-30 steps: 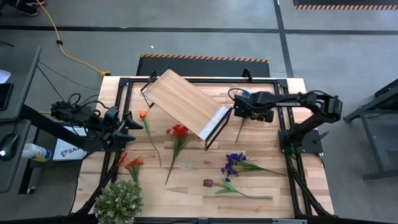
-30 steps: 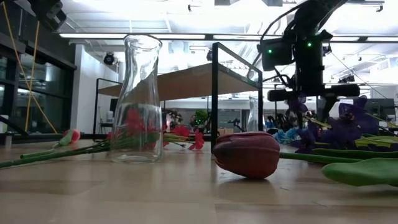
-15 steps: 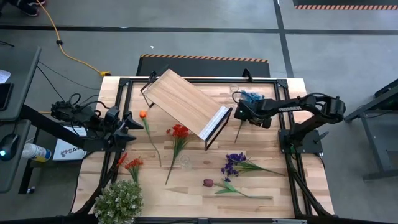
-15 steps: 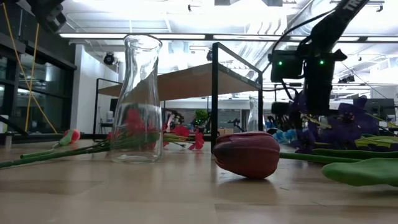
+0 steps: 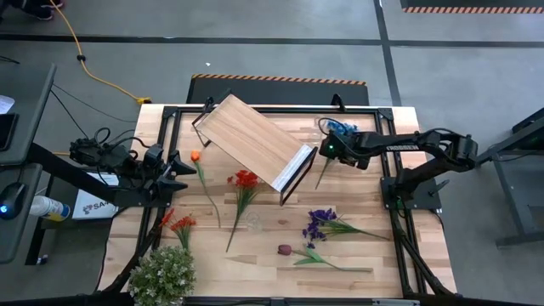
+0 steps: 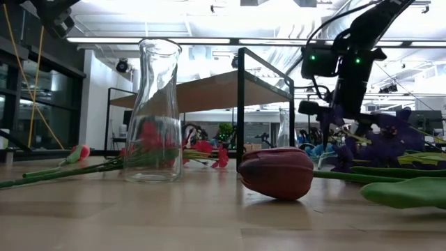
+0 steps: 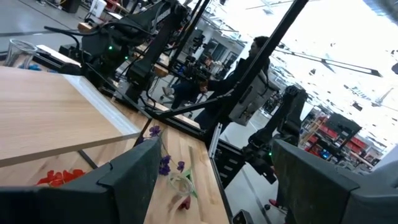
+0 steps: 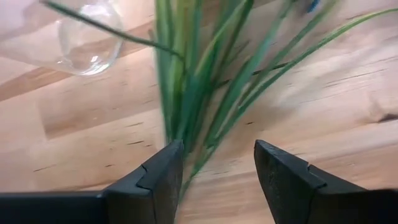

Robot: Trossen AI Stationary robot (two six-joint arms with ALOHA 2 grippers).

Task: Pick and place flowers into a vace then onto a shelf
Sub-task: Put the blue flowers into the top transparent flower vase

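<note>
Bench (image 5: 357, 255) of wood planks. Right end effector (image 8: 214, 165) spread, green stalks of flowers (image 8: 205, 81) between fingers, unpinched; shelf (image 5: 255, 144) just beside; left end effector (image 5: 180, 166) spread, far side.

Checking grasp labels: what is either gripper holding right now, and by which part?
Nothing is clamped, as far as shows. The right gripper stands open astride the green stalks of the blue flower; the left gripper is open and empty.
</note>
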